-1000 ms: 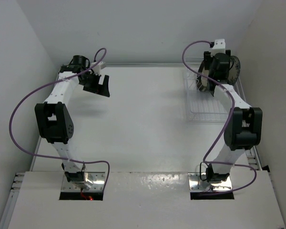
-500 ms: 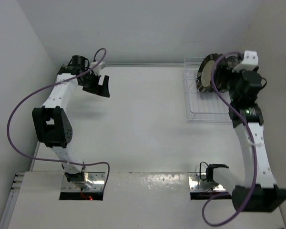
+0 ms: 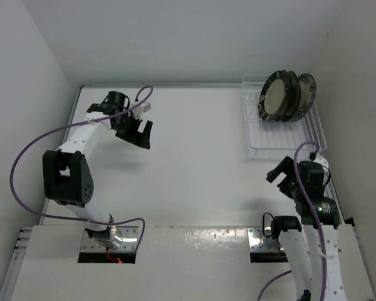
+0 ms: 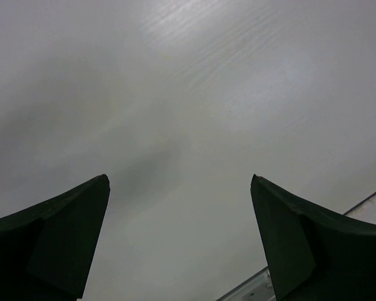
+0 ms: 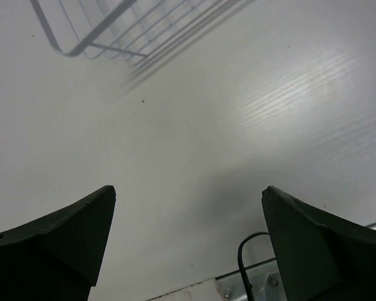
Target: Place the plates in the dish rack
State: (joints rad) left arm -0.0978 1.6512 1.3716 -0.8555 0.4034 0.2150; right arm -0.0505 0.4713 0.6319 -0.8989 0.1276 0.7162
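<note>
Table, top external view: a white surface is seen, closed in by pale walls at the back and both sides.
Dish rack: it is set at the far right corner of the table; its near half is left bare.
Plates: three are stood on edge, packed close, at the far end of the dish rack. The cream-centred plate with a dark rim is placed leftmost, a second plate is mostly hidden behind it, and the blue floral plate is set nearest the right wall.
Left gripper: it is held over the far left of the table, well apart from the plates, with jaws spread and nothing grasped.
Right gripper: it is held just short of the rack's near right corner, with jaws released and nothing grasped.
Purple cables: one is looped from each arm.
Left wrist view: only bare table is framed between the dark fingers of the left gripper, which are parted wide.
Right wrist view: the fingers of the right gripper are parted wide over bare table. A wire corner of the dish rack is shown at the upper left, and a black cable is seen at the bottom edge.
</note>
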